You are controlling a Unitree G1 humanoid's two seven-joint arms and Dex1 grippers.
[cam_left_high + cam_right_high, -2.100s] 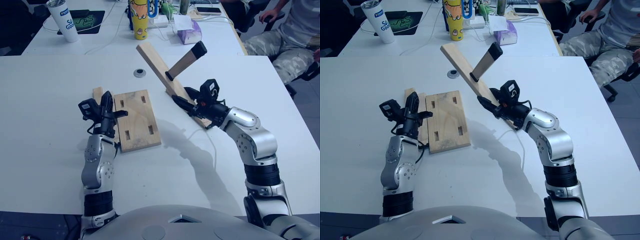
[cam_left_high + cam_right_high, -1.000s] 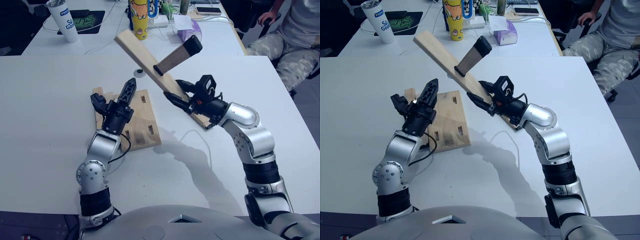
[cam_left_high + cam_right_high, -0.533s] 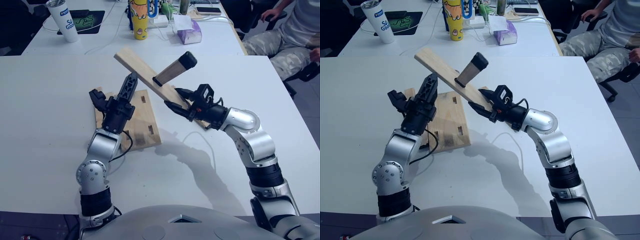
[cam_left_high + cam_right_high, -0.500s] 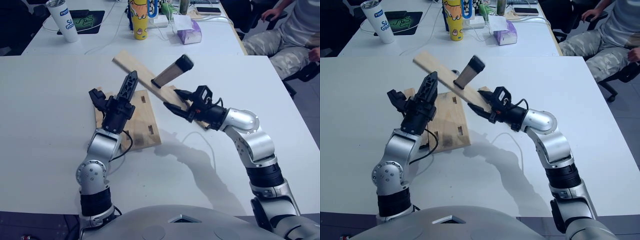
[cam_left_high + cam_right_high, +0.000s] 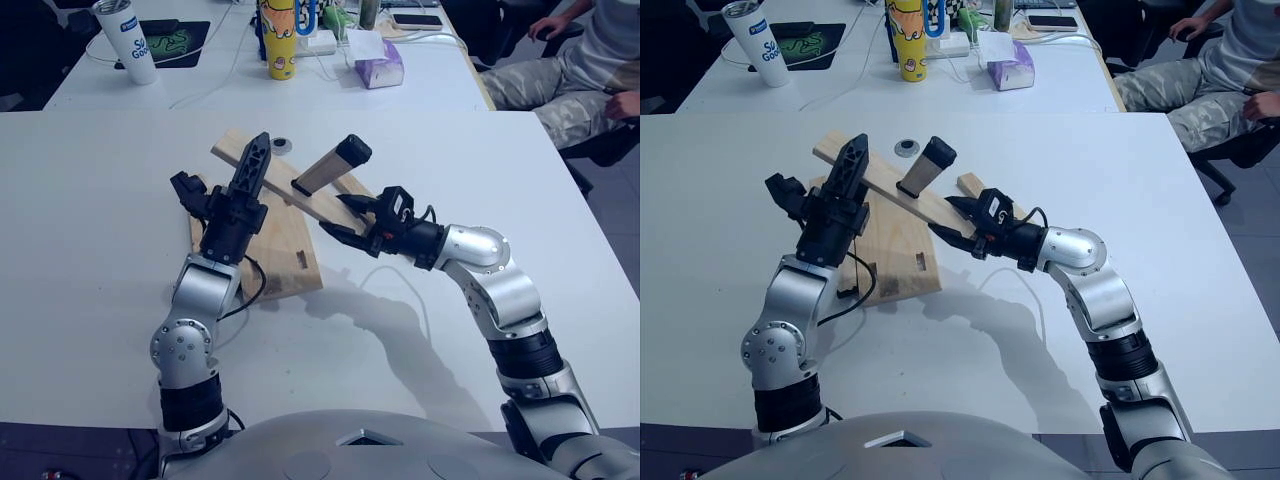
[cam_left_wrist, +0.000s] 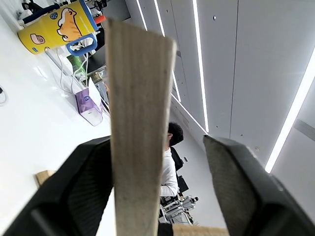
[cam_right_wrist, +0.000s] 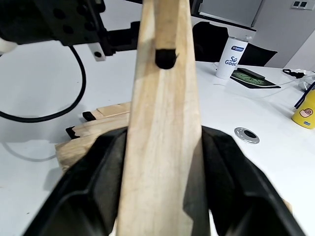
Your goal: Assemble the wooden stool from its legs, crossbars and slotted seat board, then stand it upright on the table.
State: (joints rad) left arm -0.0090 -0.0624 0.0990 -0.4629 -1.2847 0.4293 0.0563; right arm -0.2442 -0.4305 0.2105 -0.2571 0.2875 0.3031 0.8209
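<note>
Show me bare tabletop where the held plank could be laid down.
Free: white table left of the left gripper, and right of the right gripper toward the edge. Crowded: the middle, with the slotted wooden seat board and the long wooden plank.
</note>
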